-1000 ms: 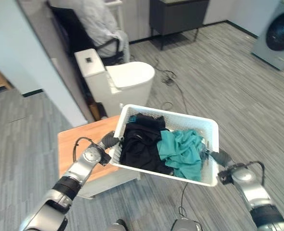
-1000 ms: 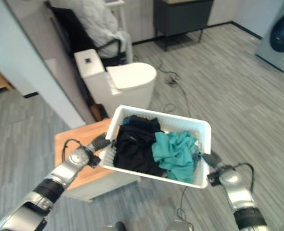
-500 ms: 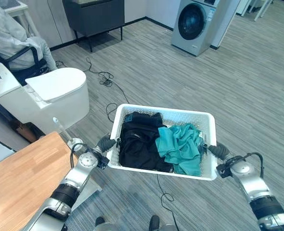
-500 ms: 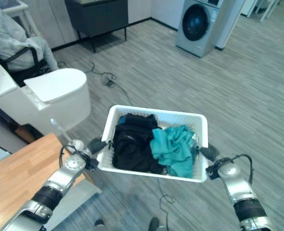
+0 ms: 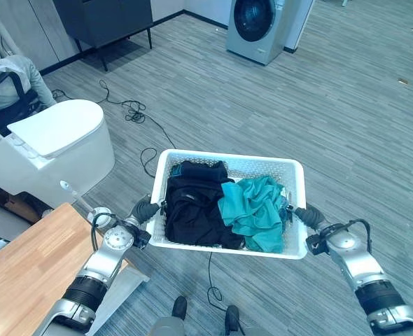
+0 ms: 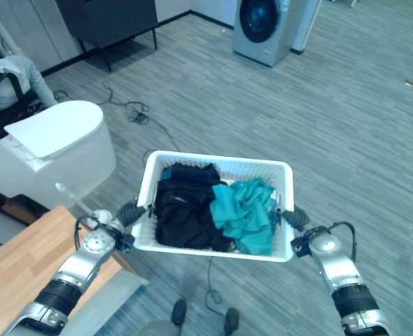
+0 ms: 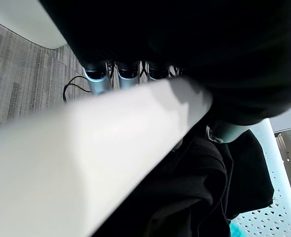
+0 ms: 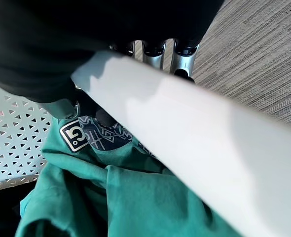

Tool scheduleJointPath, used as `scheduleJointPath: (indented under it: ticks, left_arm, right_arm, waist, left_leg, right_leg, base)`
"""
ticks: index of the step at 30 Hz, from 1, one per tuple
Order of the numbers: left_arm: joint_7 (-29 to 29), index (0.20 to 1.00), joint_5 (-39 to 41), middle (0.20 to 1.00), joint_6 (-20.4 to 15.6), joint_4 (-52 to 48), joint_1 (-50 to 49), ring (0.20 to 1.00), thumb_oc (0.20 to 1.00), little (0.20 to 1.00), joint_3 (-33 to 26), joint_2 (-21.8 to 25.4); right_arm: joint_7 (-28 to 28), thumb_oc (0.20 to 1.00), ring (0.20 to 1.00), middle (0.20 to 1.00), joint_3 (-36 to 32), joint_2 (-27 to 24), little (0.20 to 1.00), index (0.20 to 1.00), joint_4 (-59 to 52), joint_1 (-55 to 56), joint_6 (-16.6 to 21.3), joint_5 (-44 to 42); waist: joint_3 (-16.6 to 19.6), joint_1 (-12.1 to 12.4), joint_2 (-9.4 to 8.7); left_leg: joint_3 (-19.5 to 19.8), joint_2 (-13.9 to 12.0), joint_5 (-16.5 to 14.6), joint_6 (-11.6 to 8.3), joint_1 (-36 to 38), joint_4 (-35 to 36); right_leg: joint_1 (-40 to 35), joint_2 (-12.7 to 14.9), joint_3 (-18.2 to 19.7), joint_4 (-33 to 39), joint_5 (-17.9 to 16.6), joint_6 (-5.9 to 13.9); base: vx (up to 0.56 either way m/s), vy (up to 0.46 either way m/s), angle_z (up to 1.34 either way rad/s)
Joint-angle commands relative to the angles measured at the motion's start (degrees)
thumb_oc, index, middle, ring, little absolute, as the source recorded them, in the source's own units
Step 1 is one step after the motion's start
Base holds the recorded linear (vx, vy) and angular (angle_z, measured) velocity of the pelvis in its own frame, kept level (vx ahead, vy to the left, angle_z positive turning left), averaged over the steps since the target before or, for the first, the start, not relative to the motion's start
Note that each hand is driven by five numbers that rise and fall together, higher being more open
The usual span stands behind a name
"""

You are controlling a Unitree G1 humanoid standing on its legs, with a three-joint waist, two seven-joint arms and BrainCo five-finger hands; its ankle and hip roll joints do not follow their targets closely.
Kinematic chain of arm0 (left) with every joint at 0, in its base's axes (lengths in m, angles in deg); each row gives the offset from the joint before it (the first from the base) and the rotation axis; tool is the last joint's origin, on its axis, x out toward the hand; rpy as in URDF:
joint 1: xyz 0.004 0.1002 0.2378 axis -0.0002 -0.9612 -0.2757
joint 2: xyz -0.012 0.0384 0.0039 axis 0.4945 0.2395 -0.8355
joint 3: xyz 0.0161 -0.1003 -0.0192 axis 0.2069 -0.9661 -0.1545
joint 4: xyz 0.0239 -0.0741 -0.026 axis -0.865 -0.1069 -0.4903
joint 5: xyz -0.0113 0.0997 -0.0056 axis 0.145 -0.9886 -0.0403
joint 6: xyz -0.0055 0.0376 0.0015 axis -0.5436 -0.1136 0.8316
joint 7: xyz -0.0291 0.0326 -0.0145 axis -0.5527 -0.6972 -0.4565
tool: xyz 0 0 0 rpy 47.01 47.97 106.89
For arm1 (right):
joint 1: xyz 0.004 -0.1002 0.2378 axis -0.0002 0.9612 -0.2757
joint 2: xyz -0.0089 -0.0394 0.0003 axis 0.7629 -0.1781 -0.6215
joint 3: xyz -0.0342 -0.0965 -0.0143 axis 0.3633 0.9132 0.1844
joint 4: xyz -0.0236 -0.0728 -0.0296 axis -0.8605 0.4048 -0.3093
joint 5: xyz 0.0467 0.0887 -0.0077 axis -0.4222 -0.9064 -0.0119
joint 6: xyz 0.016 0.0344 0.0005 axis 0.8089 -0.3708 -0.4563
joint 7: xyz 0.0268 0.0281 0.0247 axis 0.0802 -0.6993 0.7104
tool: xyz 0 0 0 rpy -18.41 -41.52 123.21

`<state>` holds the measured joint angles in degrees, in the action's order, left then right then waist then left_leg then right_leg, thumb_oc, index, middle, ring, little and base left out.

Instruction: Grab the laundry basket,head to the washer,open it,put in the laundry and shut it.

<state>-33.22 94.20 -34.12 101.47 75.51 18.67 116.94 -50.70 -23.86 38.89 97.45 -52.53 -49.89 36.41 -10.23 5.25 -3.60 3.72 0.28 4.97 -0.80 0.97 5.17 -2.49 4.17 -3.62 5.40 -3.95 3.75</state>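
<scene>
I carry a white perforated laundry basket (image 5: 229, 160) above the grey floor, level between both arms. It holds black clothes (image 5: 192, 210) on its left side and a teal garment (image 5: 252, 210) on its right. My left hand (image 5: 145, 209) is shut on the basket's left rim (image 7: 86, 143), fingers (image 7: 97, 79) curled beneath it. My right hand (image 5: 308, 216) is shut on the right rim (image 8: 200, 128), fingers (image 8: 153, 53) hooked under and thumb inside. The grey washer (image 5: 261, 28) with its dark round door, shut, stands at the far top of the room.
A white toilet (image 5: 49, 140) stands to the left, with a wooden table (image 5: 24, 273) at lower left. A dark cabinet (image 5: 108, 21) is at the top left, and a seated person (image 5: 7, 80) is at the left edge. Black cables (image 5: 133, 115) lie on the floor.
The camera has swung right: the toilet and table slid left, and the washer moved from the top right towards the top centre. Both hands keep hold of the basket.
</scene>
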Motion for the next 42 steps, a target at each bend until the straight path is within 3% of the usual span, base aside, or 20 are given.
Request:
scheduleJointPath:
  ticks: [1, 4, 6, 8, 10, 13, 16, 19, 21, 22, 23, 25, 27, 28, 29, 31, 33, 34, 37, 42]
  left_arm:
    - [-0.4, 0.2, 0.4, 0.2, -5.4, -1.0, 2.1, 0.2, 0.2, 0.2, -4.4, 2.5]
    - [-0.3, 0.2, 0.2, 0.2, -5.3, -0.9, 2.2, 0.2, 0.2, 0.2, -4.3, 2.5]
    - [-0.6, 0.2, 0.0, 0.2, -5.2, 0.2, 4.2, 0.2, 0.2, 0.2, -3.9, 2.8]
    - [-0.7, 0.2, 0.0, 0.2, -5.2, 0.4, 5.7, 0.2, 0.2, 0.2, -3.4, 2.8]
    - [-1.3, 0.2, 0.2, 0.2, -5.4, 0.4, 6.3, 0.2, 0.2, 0.2, -3.1, 2.6]
    - [-1.8, 0.2, 1.2, 0.2, -5.1, 0.4, 7.2, 0.2, 0.2, 0.2, -3.3, 2.7]
    - [-2.5, 0.2, 1.3, 0.2, -5.5, 1.3, 8.0, 0.2, 0.2, 0.2, -2.5, 3.0]
    - [-2.3, 0.2, 1.5, 0.2, -5.6, 0.4, 7.4, 0.2, 0.2, 0.2, -2.9, 3.7]
    - [-2.5, 0.2, 0.9, 0.2, -5.8, 0.0, 7.0, 0.2, 0.2, 0.2, -2.9, 4.1]
    - [-2.3, 0.2, 0.6, 0.2, -5.5, -0.2, 5.9, 0.2, 0.2, 0.2, -3.4, 4.9]
    - [-2.3, 0.2, 0.6, 0.2, -5.5, -0.2, 5.9, 0.2, 0.2, 0.2, -3.5, 4.9]
    - [-2.0, 0.2, 0.4, 0.2, -5.2, -0.3, 4.9, 0.2, 0.2, 0.2, -3.7, 5.3]
    - [-1.8, 0.2, 0.4, 0.2, -4.5, -0.2, 5.2, 0.2, 0.2, 0.2, -3.5, 5.6]
    - [-1.8, 0.2, 0.4, 0.2, -4.5, -0.2, 5.2, 0.2, 0.2, 0.2, -3.6, 5.6]
    - [-1.4, 0.2, 0.9, 0.2, -4.1, 0.2, 5.9, 0.2, 0.2, 0.2, -3.1, 5.4]
    - [-1.2, 0.2, 0.8, 0.2, -4.0, 0.8, 6.4, 0.2, 0.2, 0.2, -2.8, 5.4]
    - [-1.0, 0.2, 0.4, 0.2, -4.0, 1.1, 6.3, 0.2, 0.2, 0.2, -3.1, 6.0]
    - [-1.0, 0.2, 0.1, 0.2, -4.0, 0.9, 6.1, 0.2, 0.2, 0.2, -3.5, 6.1]
    - [-1.3, 0.2, -0.8, 0.2, -4.5, 1.5, 5.4, 0.2, 0.2, 0.2, -4.7, 5.5]
    - [-1.3, 0.2, -2.1, 0.2, -4.8, 2.9, 5.1, 0.2, 0.2, 0.2, -5.1, 4.3]
  right_arm:
    - [0.6, 0.2, 0.2, 0.2, -5.6, -4.3, 0.2, 0.2, -4.2, -0.3, 4.7, -2.6]
    - [0.9, 0.2, 0.2, 0.2, -6.2, -4.6, 0.2, 0.2, -5.0, 0.8, 4.6, -2.4]
    - [1.0, 0.2, 0.2, 0.2, -7.4, -5.6, 0.2, 0.2, -6.3, 2.5, 4.6, -2.9]
    - [0.8, 0.2, 0.2, 0.2, -7.8, -6.5, 0.2, 0.2, -7.2, 2.7, 4.8, -3.5]
    - [0.5, 0.2, 0.2, 0.2, -7.0, -7.2, 0.2, 0.2, -7.5, 2.1, 5.1, -3.6]
    - [-0.4, 0.2, 0.2, 0.2, -8.3, -7.5, 0.2, 0.2, -8.7, 3.8, 4.8, -4.3]
    - [-1.4, 0.2, 0.2, 0.2, -8.2, -6.7, 0.2, 0.2, -8.5, 4.0, 6.1, -4.1]
    - [-1.1, 0.2, 0.2, 0.2, -8.2, -4.6, 0.2, 0.2, -8.5, 4.3, 5.8, -3.8]
    - [-1.5, 0.2, 0.2, 0.2, -8.1, -3.1, 0.2, 0.2, -8.5, 4.3, 5.9, -3.2]
    - [-1.3, 0.2, 0.2, 0.2, -7.7, -1.7, 0.2, 0.2, -8.3, 4.0, 6.0, -2.1]
    - [-1.3, 0.2, 0.2, 0.2, -7.7, -1.7, 0.2, 0.2, -8.3, 3.9, 6.0, -2.1]
    - [-1.3, 0.2, 0.2, 0.2, -7.2, -0.7, 0.2, 0.2, -7.0, 3.0, 5.9, -1.0]
    - [-1.7, 0.2, 0.2, 0.2, -7.5, -0.3, 0.2, 0.2, -6.0, 2.3, 5.4, -0.3]
    - [-1.7, 0.2, 0.2, 0.2, -7.5, -0.3, 0.2, 0.2, -5.9, 2.3, 5.4, -0.3]
    - [-2.1, 0.2, 0.2, 0.2, -8.3, -0.4, 0.2, 0.2, -5.1, 2.1, 5.0, 0.0]
    - [-2.5, 0.2, 0.2, 0.2, -9.0, -0.5, 0.2, 0.2, -4.5, 2.0, 4.8, -0.5]
    - [-2.7, 0.2, 0.2, 0.2, -9.7, -0.9, 0.2, 0.2, -4.3, 2.1, 4.7, -0.7]
    - [-2.9, 0.2, 0.2, 0.2, -10.1, -1.0, 0.2, 0.2, -4.3, 2.4, 4.7, -0.8]
    - [-2.7, 0.2, 0.2, 0.2, -11.5, -1.3, 0.2, 0.2, -4.4, 3.6, 4.2, -0.5]
    - [-2.1, 0.2, 0.2, 0.2, -12.3, -0.7, 0.2, 0.2, -4.2, 4.9, 4.0, 0.2]
  waist:
    - [6.0, -1.2, 0.34]
    - [5.9, -1.5, 0.29]
    - [4.7, -2.1, -0.5]
    - [3.0, -1.9, -1.19]
    - [1.1, -1.2, -1.34]
    - [1.4, -1.0, -1.27]
    - [2.0, 0.1, -1.49]
    - [3.7, 0.7, -1.49]
    - [4.7, 0.9, -2.57]
    - [4.8, 0.7, -2.8]
    - [5.0, 0.9, -2.7]
    - [4.6, 0.2, -1.78]
    - [3.6, -1.0, 0.29]
    - [3.6, -1.1, 0.23]
    - [2.9, -2.5, 1.69]
    - [2.4, -3.7, 1.99]
    - [2.5, -4.5, 1.88]
    - [2.4, -4.8, 1.65]
    - [2.4, -5.8, 1.85]
    - [3.3, -6.2, 2.11]
  left_leg:
    - [0.7, 0.7, -5.3, -0.53, -3.2, -4.5]
    - [0.5, 0.4, -5.4, -0.62, -3.0, -4.7]
    - [0.9, 0.4, -7.0, -1.43, -4.4, -9.6]
    - [1.3, 1.0, -7.3, -2.18, -10.0, -20.6]
    - [1.4, 1.4, -4.9, -2.22, -15.4, -30.6]
    - [-1.9, -1.6, -4.9, -1.97, -20.7, -24.5]
    - [-3.3, -2.9, -1.0, -3.06, -23.3, -10.9]
    - [-3.5, -1.4, 0.4, -2.27, -23.1, -13.2]
    - [-5.5, 0.4, -1.6, -0.49, -21.7, -15.7]
    - [-7.6, 2.1, -4.5, 2.08, -18.0, -15.3]
    - [-7.7, 1.9, -4.3, 2.11, -18.1, -15.1]
    - [-9.2, 2.4, -6.1, 3.77, -14.3, -14.0]
    - [-10.3, 1.5, -7.3, 4.34, -9.5, -12.1]
    - [-10.3, 1.6, -7.2, 4.35, -9.5, -12.0]
    - [-10.9, 1.2, -8.4, 3.18, -5.6, -11.1]
    - [-11.3, 0.8, -9.0, 1.63, -3.5, -11.2]
    - [-10.8, 0.8, -11.8, -0.1, -0.9, -11.6]
    - [-11.1, 0.7, -12.5, -0.45, -0.4, -11.8]
    - [-10.6, 0.1, -16.3, -1.74, 3.6, -12.4]
    - [-11.3, -1.2, -18.1, -3.33, 9.9, -12.5]
  right_leg:
    - [-1.2, 0.1, -1.6, -6.8, 9.5, 1.45]
    - [-1.2, -0.1, -1.2, -7.1, 9.9, 1.18]
    - [-1.4, -0.8, -0.5, -8.2, 11.2, 0.12]
    - [-1.8, -1.3, -0.8, -9.0, 11.9, -1.03]
    - [-2.9, -1.8, -1.1, -9.5, 12.8, -1.92]
    - [-5.5, -2.4, -2.3, -8.3, 15.1, -1.58]
    - [-8.5, -1.9, -3.1, -7.5, 17.4, -0.84]
    - [-11.2, -0.6, -2.4, -9.1, 18.1, 0.51]
    - [-10.6, 1.4, -1.8, -15.2, 15.1, 2.09]
    - [-6.1, 3.5, -1.2, -28.1, 6.0, 4.65]
    - [-5.7, 3.4, -1.0, -28.3, 5.9, 4.65]
    - [-1.7, 4.6, -1.6, -37.6, -0.6, 6.0]
    - [3.9, 7.0, -6.0, -43.9, -1.4, 5.71]
    - [3.9, 7.1, -6.0, -44.0, -1.3, 5.72]
    - [7.3, 9.0, -12.3, -41.4, 2.5, 4.78]
    - [9.5, 9.6, -16.2, -35.2, 4.8, 4.47]
    - [10.0, 9.9, -18.2, -25.3, 6.7, 4.78]
    - [10.7, 10.2, -18.9, -19.6, 5.5, 4.62]
    - [13.0, 10.9, -15.5, -6.1, 0.5, 7.23]
    - [14.9, 12.0, -18.8, -1.8, -3.4, 9.05]
  base:
    - [0.05, -0.025, -0.08]
    - [0.06, -0.056, -0.02]
    - [0.08, -0.14, -0.01]
    - [0.01, -0.144, 0.14]
    - [0.08, -0.11, 0.32]
    - [0.31, -0.025, 0.19]
    - [0.44, 0.066, 0.22]
    - [0.57, 0.148, 0.04]
    - [0.65, 0.244, -0.44]
    - [0.49, 0.225, -0.44]
    - [0.46, 0.233, -0.32]
    - [0.36, 0.191, -0.13]
    - [0.34, 0.189, -0.05]
    - [0.43, 0.112, 0.08]
    - [0.41, 0.027, 0.09]
    - [0.45, -0.045, 0.19]
    - [0.4, -0.151, 0.36]
    - [0.41, -0.176, 0.29]
    - [0.42, -0.16, 0.29]
    - [0.45, -0.196, 0.2]
